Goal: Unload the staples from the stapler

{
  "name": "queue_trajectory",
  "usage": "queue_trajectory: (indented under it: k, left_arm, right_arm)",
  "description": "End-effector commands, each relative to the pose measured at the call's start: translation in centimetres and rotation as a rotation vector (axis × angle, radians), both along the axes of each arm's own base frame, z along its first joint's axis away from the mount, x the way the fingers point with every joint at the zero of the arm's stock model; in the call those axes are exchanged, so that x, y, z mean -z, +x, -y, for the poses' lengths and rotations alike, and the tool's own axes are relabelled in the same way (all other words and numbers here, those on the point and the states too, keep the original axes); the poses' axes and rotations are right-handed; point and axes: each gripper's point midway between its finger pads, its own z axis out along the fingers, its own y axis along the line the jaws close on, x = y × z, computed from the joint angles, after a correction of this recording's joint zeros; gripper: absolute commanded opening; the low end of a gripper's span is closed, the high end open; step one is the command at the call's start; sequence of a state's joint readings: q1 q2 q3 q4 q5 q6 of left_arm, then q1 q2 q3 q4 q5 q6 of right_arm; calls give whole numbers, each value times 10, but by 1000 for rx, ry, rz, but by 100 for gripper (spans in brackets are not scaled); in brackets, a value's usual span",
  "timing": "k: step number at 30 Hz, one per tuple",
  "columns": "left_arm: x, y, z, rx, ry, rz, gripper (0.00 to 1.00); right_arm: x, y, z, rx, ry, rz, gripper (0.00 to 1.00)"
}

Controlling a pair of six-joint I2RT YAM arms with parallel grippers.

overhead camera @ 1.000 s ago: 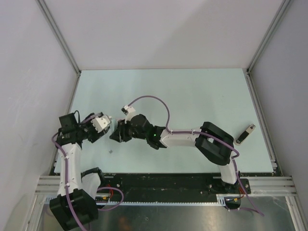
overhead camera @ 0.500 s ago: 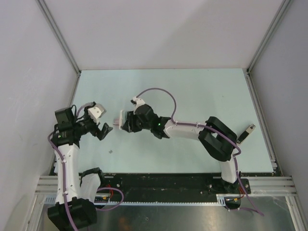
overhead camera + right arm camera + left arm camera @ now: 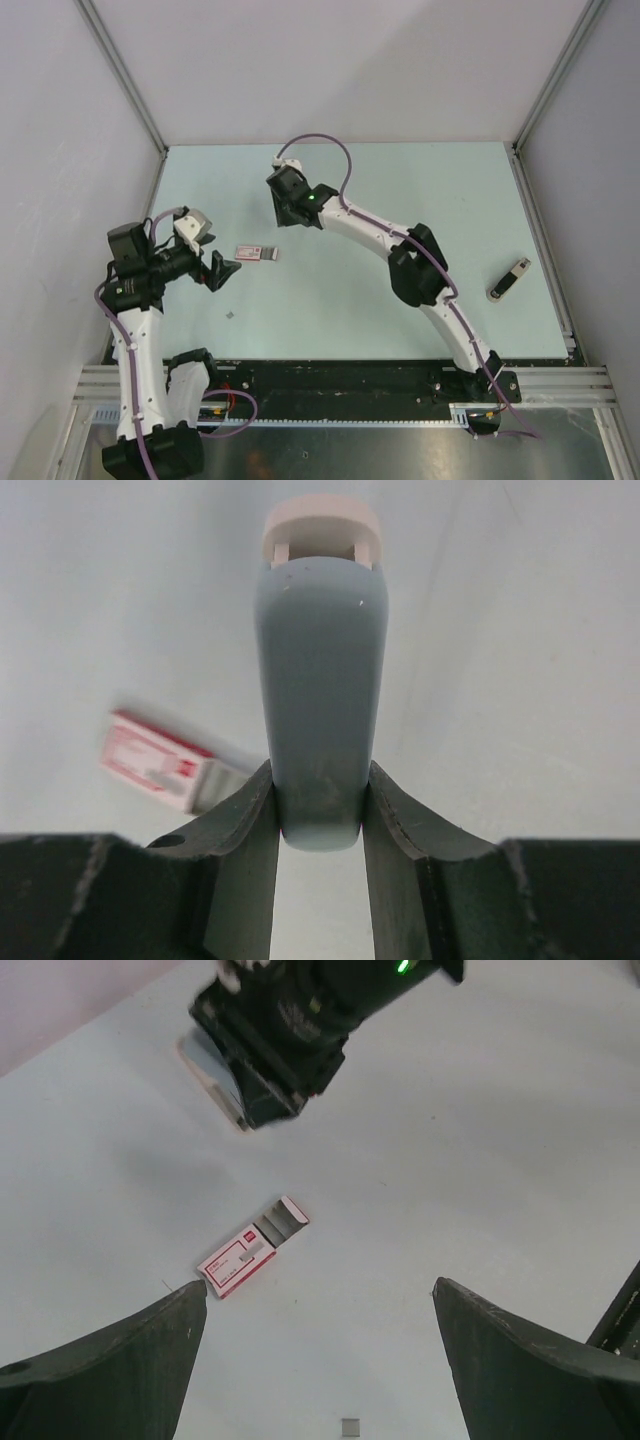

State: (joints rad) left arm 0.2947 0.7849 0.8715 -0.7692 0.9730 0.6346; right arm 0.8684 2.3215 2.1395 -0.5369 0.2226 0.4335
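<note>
Clamping the grey-blue stapler [image 3: 318, 680], right gripper [image 3: 320, 782] now withdrawn from box [image 3: 250, 1247]; left gripper [image 3: 320, 1298] wide.

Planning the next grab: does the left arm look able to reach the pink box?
Probably yes. The pink box lies flat just ahead of the open left fingers, with only bare table between them.

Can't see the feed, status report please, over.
Left gripper open, empty. Right gripper shut on stapler. Pink-white box on table near left gripper, drawer open. Nothing blocking.
</note>
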Motion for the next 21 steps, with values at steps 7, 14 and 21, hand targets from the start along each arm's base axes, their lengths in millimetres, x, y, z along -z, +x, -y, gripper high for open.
queue_trajectory:
  k: [7,14,21]
  left_arm:
    - [-14,-3,9,16,-68,-26,99]
    - [-8,-4,9,14,-78,-45,100]
    - [-8,-5,9,13,-79,-45,99]
  right_arm:
    - [70,28,56,95,-230,-131,0]
    - [88,46,65,123,-210,-177,4]
    - [101,49,66,121,-196,-209,43]
